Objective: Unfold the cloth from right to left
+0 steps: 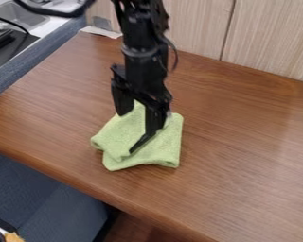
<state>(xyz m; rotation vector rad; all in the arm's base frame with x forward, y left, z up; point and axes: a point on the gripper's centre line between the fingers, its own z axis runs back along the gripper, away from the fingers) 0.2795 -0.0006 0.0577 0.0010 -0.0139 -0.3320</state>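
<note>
Above green cloth (pixel 164 150), gripper (pixel 127 133) open

Green cloth (pixel 161 152) on brown table (pixel 249 156)

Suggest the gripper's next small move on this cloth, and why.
I'd probably lower the gripper and close it on the upper layer of the green cloth: its fingers stand apart just above the cloth, which lies folded in overlapping layers, so a pinch there looks like the likely start to unfolding.

cloth (pixel 119 137) on table (pixel 243 142) | panels (pixel 268 38) behind | probably sink (pixel 22 18) back left
</note>
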